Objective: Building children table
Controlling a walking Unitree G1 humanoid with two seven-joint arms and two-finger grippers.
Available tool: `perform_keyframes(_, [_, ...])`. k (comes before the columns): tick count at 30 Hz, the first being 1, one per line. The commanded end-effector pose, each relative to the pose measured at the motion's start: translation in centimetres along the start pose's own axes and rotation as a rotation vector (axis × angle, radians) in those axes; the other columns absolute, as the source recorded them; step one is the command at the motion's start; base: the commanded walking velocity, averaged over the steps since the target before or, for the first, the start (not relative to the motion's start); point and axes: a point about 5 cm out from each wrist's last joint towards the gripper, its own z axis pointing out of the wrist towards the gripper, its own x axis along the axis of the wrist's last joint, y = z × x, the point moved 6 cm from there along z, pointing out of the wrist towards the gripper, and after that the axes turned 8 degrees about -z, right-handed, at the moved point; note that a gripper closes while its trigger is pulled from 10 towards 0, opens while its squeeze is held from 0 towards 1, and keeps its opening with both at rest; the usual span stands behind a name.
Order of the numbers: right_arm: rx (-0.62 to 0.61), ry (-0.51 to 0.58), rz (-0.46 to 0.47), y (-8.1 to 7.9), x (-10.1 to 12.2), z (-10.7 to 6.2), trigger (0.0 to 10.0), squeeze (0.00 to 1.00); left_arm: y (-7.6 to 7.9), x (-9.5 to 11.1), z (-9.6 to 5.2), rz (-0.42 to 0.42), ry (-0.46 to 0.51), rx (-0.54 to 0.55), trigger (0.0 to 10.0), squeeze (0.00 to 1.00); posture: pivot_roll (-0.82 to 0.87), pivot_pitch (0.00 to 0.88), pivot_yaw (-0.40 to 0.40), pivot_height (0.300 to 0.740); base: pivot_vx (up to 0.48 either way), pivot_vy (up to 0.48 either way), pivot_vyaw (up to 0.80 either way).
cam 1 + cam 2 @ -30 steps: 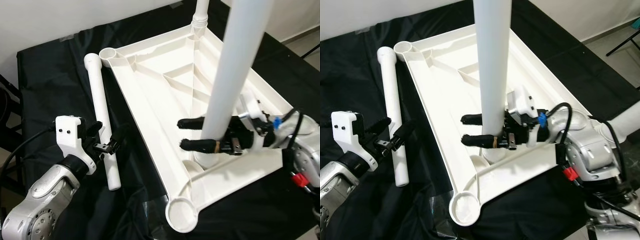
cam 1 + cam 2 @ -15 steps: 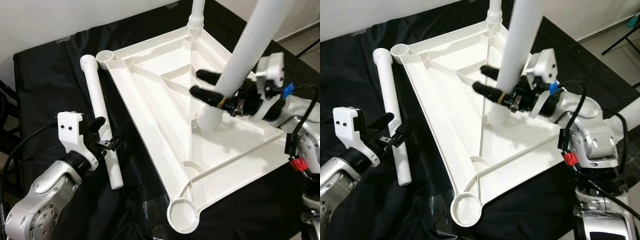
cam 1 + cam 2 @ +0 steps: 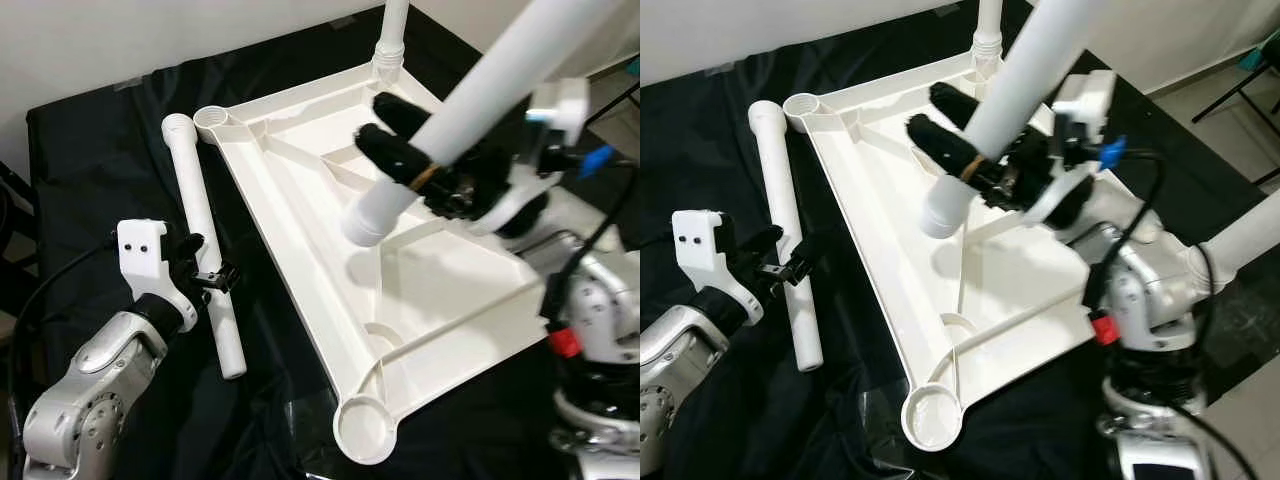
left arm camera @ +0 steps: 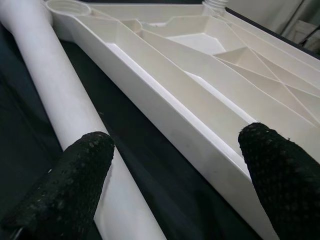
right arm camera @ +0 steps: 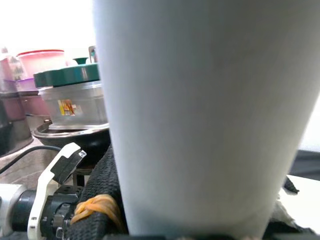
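- White tabletop (image 3: 330, 250) lies upside down on a black cloth (image 3: 90, 150), ribbed underside up, with round sockets at its corners.
- One leg (image 3: 392, 35) stands upright in the far corner socket.
- Right gripper (image 3: 395, 150) is clamped on a second white leg (image 3: 470, 100), holding it tilted in the air above the middle of the tabletop, lower end clear of the plastic.
- Third leg (image 3: 205, 260) lies flat on the cloth, just beside the tabletop's left edge.
- Left gripper (image 4: 175, 165) hovers low with its fingers (image 4: 82, 170) spread apart, one over the lying leg, the other over the cloth between the leg and the tabletop, gripping nothing.
- Stacked containers (image 5: 70, 95) sit in the right wrist view's background.
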Motion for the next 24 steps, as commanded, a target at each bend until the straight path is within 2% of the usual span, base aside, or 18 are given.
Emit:
perform_keyframes(1, [0.004,-0.002,-0.025,-0.6,-0.1,0.1,10.0,0.0,-0.4,-0.5,-0.1,0.013,-0.012,0.02,10.0,0.0,0.01,0.214,-0.019,0.74,0.0,0.0,0.0])
perform_keyframes(6, [-0.063,-0.005,0.045,-1.7,-1.7,1.0,10.0,0.0,0.2,-1.1,0.4,0.03,-0.008,0.014,10.0,0.0,0.01,0.18,-0.035,0.74,0.0,0.0,0.0])
perform_keyframes(14, [-0.065,0.004,0.08,-3.1,-2.0,1.8,10.0,0.0,1.2,-1.4,0.9,0.015,0.0,-0.011,10.0,0.0,0.0,0.161,-0.036,0.74,0.0,0.0,0.0])
perform_keyframes(24, [-0.091,0.001,0.085,-3.3,-2.4,2.1,10.0,0.0,1.2,-1.5,1.0,0.022,-0.002,-0.013,10.0,0.0,0.0,0.165,-0.031,0.74,-0.026,0.0,0.0])
